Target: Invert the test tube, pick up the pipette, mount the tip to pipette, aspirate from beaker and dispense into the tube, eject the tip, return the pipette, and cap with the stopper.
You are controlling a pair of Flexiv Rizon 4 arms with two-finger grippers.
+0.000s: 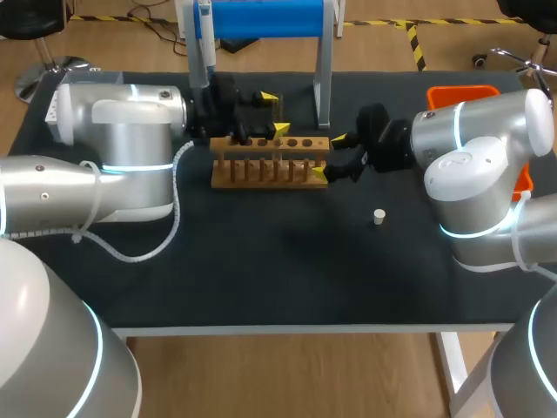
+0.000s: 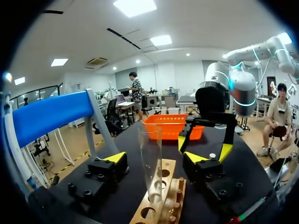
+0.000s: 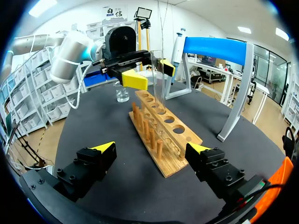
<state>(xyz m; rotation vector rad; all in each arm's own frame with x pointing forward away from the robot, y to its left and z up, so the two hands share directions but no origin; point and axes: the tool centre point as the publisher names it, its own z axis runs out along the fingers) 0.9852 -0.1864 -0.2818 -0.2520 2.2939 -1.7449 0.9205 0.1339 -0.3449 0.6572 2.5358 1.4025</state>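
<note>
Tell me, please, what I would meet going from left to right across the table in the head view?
left arm → wooden rack → white stopper → orange tray. The right arm overlaps the last two, so it is left out.

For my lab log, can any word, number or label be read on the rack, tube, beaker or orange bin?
None readable. The rack, test tube, beaker and orange bin show no legible print; any marks on the glass are too faint to tell.
</note>
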